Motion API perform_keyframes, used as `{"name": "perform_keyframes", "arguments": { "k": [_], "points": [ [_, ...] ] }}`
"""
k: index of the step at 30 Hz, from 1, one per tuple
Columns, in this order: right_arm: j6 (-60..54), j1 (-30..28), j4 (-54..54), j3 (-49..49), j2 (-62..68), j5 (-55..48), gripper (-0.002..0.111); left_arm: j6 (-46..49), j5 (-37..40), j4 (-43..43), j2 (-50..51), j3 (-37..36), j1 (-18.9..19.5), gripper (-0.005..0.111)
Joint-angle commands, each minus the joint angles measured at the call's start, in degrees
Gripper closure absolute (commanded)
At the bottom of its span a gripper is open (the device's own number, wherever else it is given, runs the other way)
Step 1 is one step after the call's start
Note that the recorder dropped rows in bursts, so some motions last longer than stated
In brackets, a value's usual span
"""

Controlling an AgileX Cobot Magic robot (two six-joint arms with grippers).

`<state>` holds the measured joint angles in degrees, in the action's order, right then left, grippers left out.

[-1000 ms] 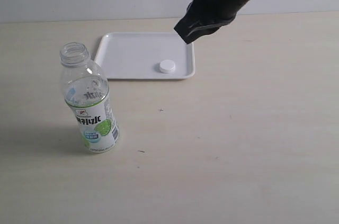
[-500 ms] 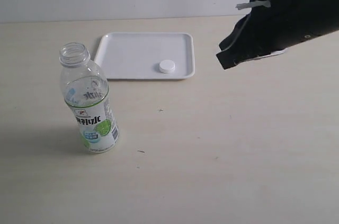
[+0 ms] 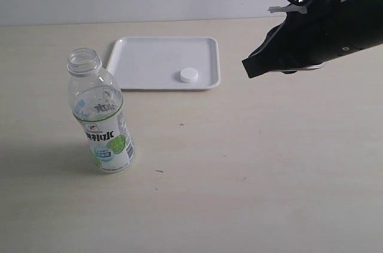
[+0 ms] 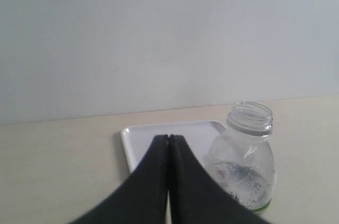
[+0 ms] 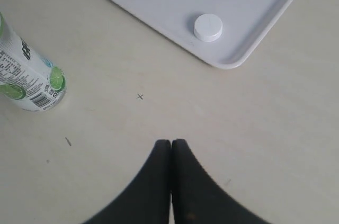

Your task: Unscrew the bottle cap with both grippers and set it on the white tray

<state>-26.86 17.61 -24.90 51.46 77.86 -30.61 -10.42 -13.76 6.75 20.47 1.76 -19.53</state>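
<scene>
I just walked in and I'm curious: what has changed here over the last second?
The right gripper, shut and empty, swung from above the far corner of the tray out to the right of it. It neither took hold of anything nor let anything go. The cap stayed lying on the tray, and the open bottle stayed upright in its place.

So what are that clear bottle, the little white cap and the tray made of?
The small clear bottle with the green-and-white label looks like thin glossy plastic: it is see-through and its walls catch highlights. The small round white cap seems to be opaque moulded plastic, evenly matte. The shallow rectangular white tray is probably smooth plastic too, judging by its rounded corners and faintly shiny rim.
</scene>
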Motion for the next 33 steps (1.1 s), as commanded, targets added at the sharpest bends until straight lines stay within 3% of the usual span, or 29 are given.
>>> {"name": "perform_keyframes", "arguments": {
  "k": [1, 6, 20, 26, 33],
  "points": [
    [0.2, -0.2, -0.2, -0.1, -0.4, 0.6, 0.108, 2.9, 0.8, 3.9, -1.5, -0.2, -0.4, 0.107],
    [0.2, -0.2, -0.4, -0.1, -0.4, 0.6, 0.108, 4.4, 3.2, 5.0, -2.6, -0.2, 0.4, 0.107],
    [0.2, -0.2, -0.4, -0.1, -0.4, 0.6, 0.108, -0.4, 27.5, 4.5, -20.5, -0.3, 10.9, 0.107],
    [0.2, -0.2, -0.4, -0.1, -0.4, 0.7, 0.108, -0.9, 35.1, 4.5, -20.5, -0.4, 11.0, 0.107],
    [0.2, -0.2, -0.4, -0.1, -0.4, 0.7, 0.108, -1.2, 33.8, 4.5, -20.5, -1.8, 11.0, 0.107]
  ]
}}
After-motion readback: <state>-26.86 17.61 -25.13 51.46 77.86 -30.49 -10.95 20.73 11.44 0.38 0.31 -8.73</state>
